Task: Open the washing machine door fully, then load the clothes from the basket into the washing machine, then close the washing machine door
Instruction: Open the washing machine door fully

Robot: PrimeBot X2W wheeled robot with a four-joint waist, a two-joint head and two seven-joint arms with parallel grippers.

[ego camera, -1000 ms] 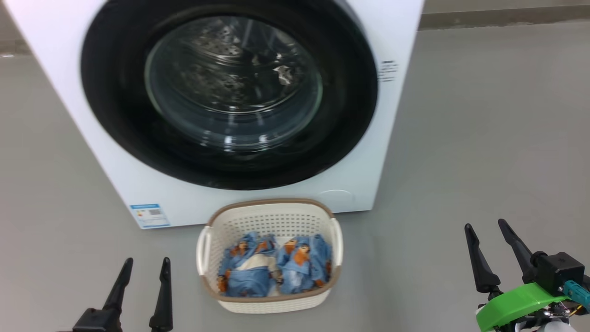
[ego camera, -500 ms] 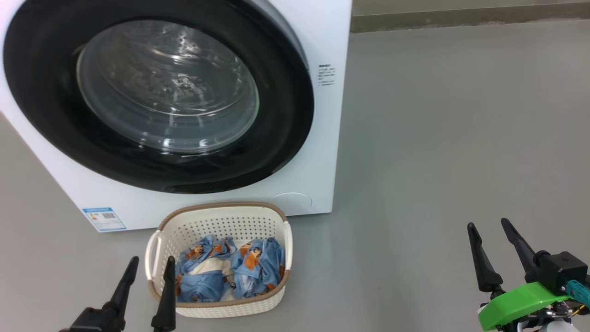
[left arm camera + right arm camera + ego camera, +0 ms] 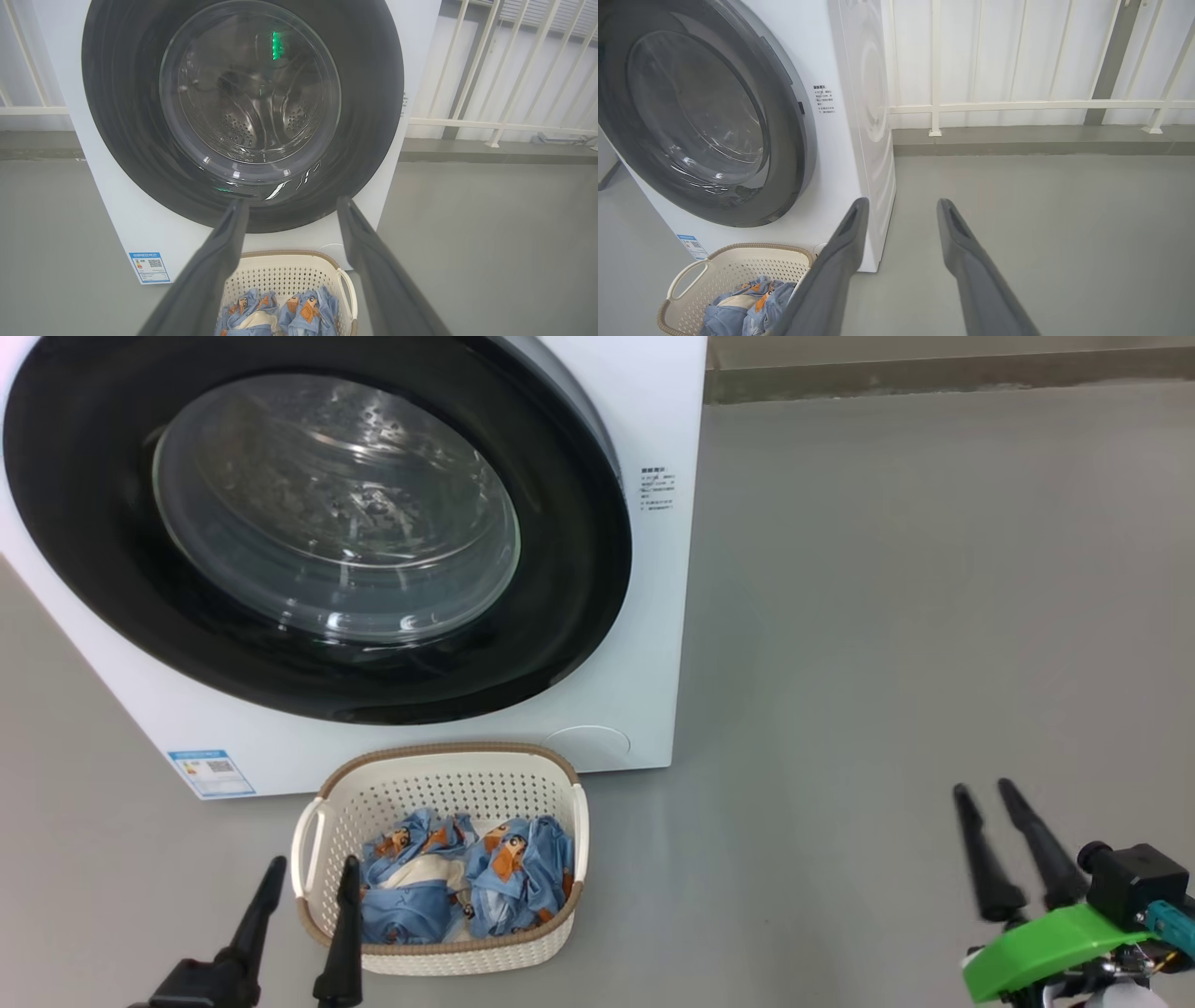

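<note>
The left gripper (image 3: 313, 861), with two long dark fingers, sits low on the left and points up. Its fingers are spread wide and hold nothing. The right gripper (image 3: 983, 789), with the same long dark fingers, sits low on the right and leans a little to the left. Its fingers stand closer together, with a gap between them, and hold nothing. A bright green plastic piece (image 3: 1036, 952) sits just behind them.

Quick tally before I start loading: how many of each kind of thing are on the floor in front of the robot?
Washing machine: 1
Basket: 1
Clothes bundles: 2
Total: 4
</note>
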